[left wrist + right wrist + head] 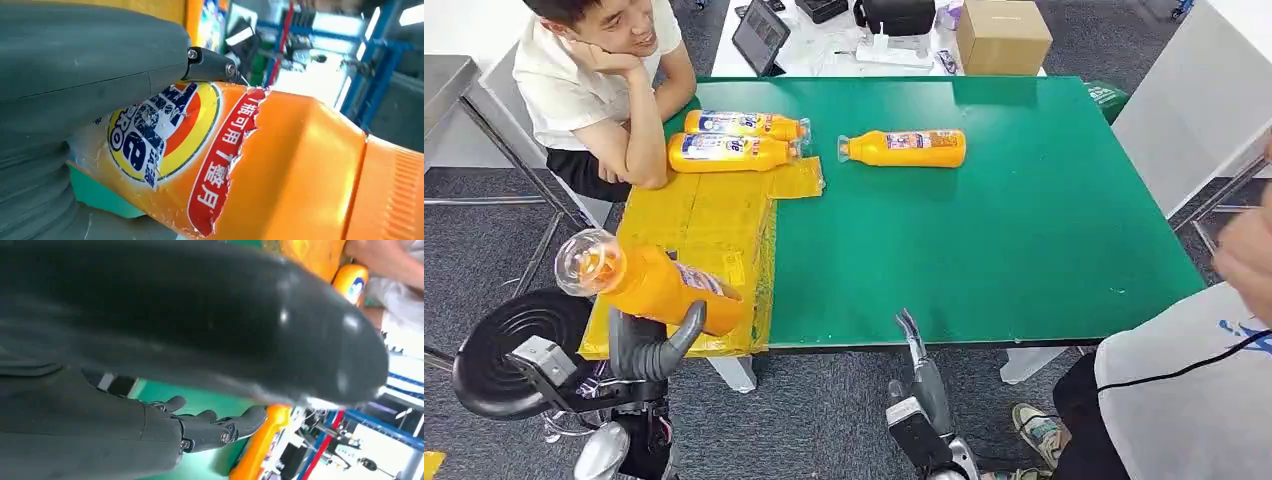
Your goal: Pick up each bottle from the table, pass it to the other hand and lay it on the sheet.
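Note:
My left hand (659,345) grips an orange bottle (656,285), tilted with its clear cap up and to the left, over the near end of the yellow sheet (704,215). In the left wrist view the same bottle (280,165) with its torn red label lies against my left hand (75,75). Two more orange bottles (744,125) (724,152) lie side by side at the sheet's far end. A third bottle (904,148) lies on the bare green table (1004,240). My right hand (914,350) is just in front of the table's front edge, above the height of its top, its fingers (215,427) apart and holding nothing.
A person (604,80) sits at the far left, an elbow resting on the sheet beside the two bottles. Another person (1194,380) stands at the near right corner. A cardboard box (1004,35) and a tablet (759,35) lie on the white table behind.

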`<state>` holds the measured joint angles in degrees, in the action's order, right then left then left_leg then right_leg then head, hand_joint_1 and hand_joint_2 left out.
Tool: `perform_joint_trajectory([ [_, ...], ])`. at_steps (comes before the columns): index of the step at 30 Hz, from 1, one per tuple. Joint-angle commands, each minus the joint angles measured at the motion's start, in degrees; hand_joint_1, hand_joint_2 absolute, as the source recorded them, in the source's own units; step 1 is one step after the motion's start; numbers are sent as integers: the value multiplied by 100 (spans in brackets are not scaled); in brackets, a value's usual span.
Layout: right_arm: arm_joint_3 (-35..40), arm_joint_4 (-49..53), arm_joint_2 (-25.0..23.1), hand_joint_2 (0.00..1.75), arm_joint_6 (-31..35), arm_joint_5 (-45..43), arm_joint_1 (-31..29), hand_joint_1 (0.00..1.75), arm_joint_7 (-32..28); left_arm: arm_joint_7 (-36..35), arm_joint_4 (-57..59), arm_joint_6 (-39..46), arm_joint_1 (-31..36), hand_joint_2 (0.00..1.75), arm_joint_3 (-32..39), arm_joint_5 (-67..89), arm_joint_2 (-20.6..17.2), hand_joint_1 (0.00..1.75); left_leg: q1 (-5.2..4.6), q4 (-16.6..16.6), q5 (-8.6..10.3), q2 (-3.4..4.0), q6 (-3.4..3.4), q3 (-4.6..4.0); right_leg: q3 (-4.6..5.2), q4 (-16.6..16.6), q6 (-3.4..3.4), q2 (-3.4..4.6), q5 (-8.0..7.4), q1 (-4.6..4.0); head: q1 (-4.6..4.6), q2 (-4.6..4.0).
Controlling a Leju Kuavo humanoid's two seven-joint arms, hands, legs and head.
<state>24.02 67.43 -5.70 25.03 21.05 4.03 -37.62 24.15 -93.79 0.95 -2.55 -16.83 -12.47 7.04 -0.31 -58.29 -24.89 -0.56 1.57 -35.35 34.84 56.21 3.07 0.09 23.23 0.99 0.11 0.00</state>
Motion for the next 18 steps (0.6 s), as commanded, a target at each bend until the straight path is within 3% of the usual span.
perform_joint_trajectory([
  [1, -57, 75, 28, 0, 112, -37, -12, 0, -70, -391, 1918, 2788, 931, 175, -229, 4024, -202, 175, 4, 14, 1, -20, -11, 32, -38, -11, -13, -24, 8, -5, 2, 0],
  [5, 67, 117, -37, 0, 155, 5, -159, 0, -107, -622, 3013, 3039, 1490, 175, -374, 4894, -65, 175, 0, 11, 5, -18, -7, 24, -28, -8, -8, -20, 3, -1, 0, 0],
  [10, 76, 107, -23, 0, 161, 11, -156, 0, -118, -641, 3004, 3058, 1484, 175, -369, 4949, -67, 175, 4, 6, -3, 7, -7, 32, -34, -4, -11, -2, 5, -5, 2, 0],
  [13, 205, 48, -124, 0, 65, -57, -303, 0, -238, -1522, 4201, 3866, 2135, 175, -725, 7116, -163, 175, 4, 7, 0, -7, -7, 31, -34, -2, -12, -14, 7, -5, 0, 0],
  [18, 425, -163, -248, 0, 12, -278, -499, 0, -238, -1095, 6312, 3417, 3318, 175, -501, 6694, 277, 175, 7, 5, 7, -16, -7, 26, -34, -4, -11, -19, 0, -8, 2, 0],
])
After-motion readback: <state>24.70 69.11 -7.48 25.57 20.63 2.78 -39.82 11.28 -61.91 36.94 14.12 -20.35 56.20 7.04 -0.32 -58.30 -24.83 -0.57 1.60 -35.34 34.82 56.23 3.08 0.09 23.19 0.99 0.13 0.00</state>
